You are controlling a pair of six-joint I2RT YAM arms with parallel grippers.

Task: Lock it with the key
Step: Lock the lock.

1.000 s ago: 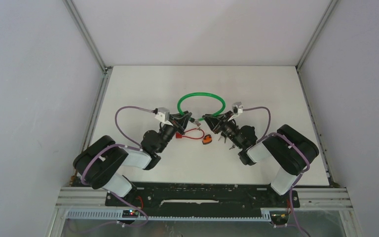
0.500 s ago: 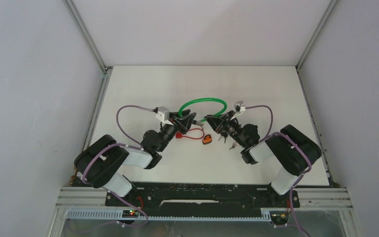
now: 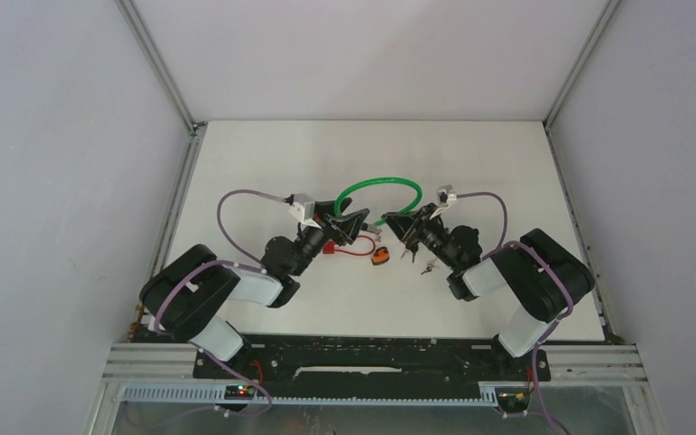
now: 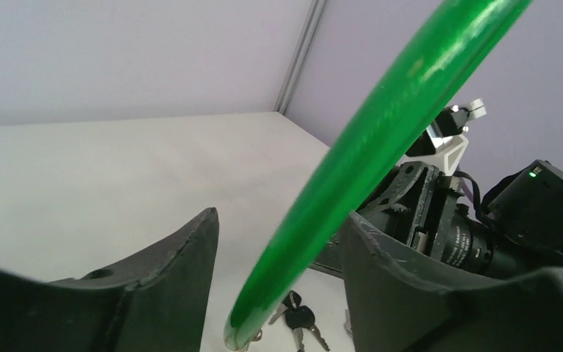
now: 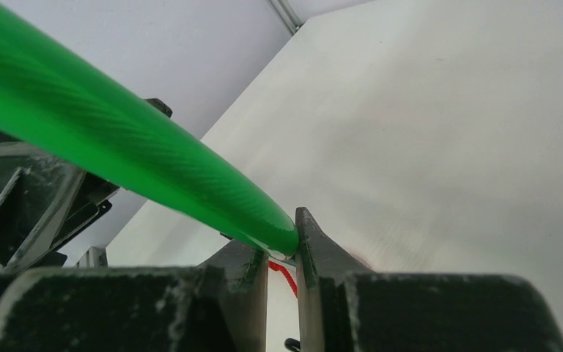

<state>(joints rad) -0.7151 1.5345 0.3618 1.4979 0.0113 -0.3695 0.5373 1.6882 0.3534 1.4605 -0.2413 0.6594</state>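
Top view: a green cable lock (image 3: pixel 376 184) arcs toward 12 o'clock above the white tabletop (image 3: pixel 263 163), between the two grippers. The left gripper (image 3: pixel 353 222) has its jaws released. In the left wrist view (image 4: pixel 278 220) the cable (image 4: pixel 381 125) runs diagonally through the gap, with clear space on the left side. The right gripper (image 3: pixel 397 224) has its jaws clenched on one end of the cable. In the right wrist view (image 5: pixel 282 242) the green end (image 5: pixel 117 147) meets the nearly closed tips.

The keys (image 3: pixel 428 266) lie loose on the tabletop at about 4 o'clock from the right gripper, held by neither arm. The left wrist view shows them just past the cable's lower end (image 4: pixel 297 323). A red cord (image 3: pixel 353 254) and an orange tag (image 3: pixel 381 257) lie at about 6 o'clock from the gap between the grippers.

The cable bars much of both wrist views. It partly screens the right arm's wrist (image 4: pixel 447 227) from the left camera. The lock's keyhole cannot be made out.

One second earlier the left jaws were closed. They have since opened, the left gripper has shifted toward 3 o'clock, and the loop sits skewed. The keys have not moved.
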